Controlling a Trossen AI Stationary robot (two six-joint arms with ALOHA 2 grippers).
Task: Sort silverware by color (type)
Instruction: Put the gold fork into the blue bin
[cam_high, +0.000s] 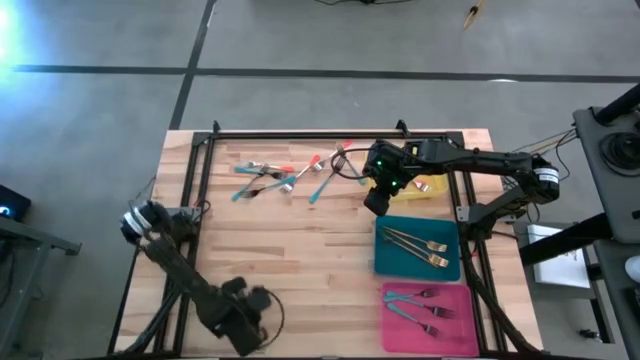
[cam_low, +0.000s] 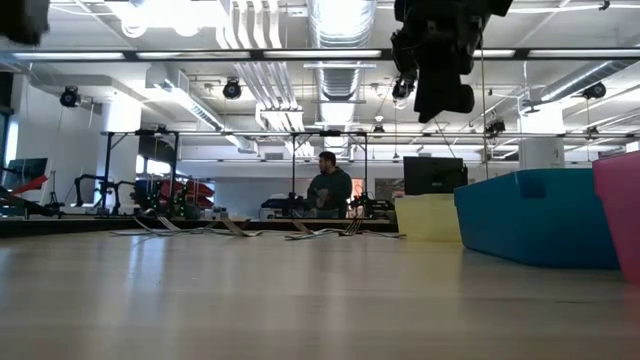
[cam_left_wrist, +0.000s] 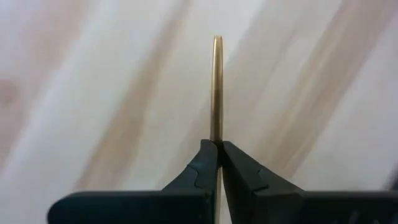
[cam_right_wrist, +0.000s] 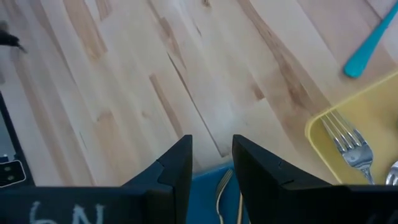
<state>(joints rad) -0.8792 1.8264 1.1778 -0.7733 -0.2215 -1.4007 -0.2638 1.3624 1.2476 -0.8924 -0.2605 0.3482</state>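
The silverware (cam_high: 285, 175) lies in a loose heap at the table's far middle: forks with red-orange or teal handles. My left gripper (cam_high: 245, 318) is at the near left, shut on a slim gold-toned utensil (cam_left_wrist: 216, 87) that I see edge-on. My right gripper (cam_high: 378, 197) hangs open with nothing between its fingers, above the table between the yellow tray (cam_high: 432, 188) and the teal tray (cam_high: 385, 262). In its wrist view the right gripper (cam_right_wrist: 211, 155) stands over the teal tray's far edge. My left gripper (cam_left_wrist: 216, 144) pinches the gold utensil between its two fingertips, on the thin stem (cam_left_wrist: 216, 134). The stem runs on along the fingers and sticks out past them to a rounded free end (cam_left_wrist: 217, 40). Which end of the utensil this is, I cannot tell.
Gold forks (cam_high: 415, 243) lie in the teal tray, and teal-handled forks (cam_high: 420, 305) in the pink tray (cam_high: 395, 335) at the near right. A fork (cam_right_wrist: 348, 146) lies in the yellow tray (cam_right_wrist: 373, 102). A person (cam_low: 328, 185) sits far behind the table.
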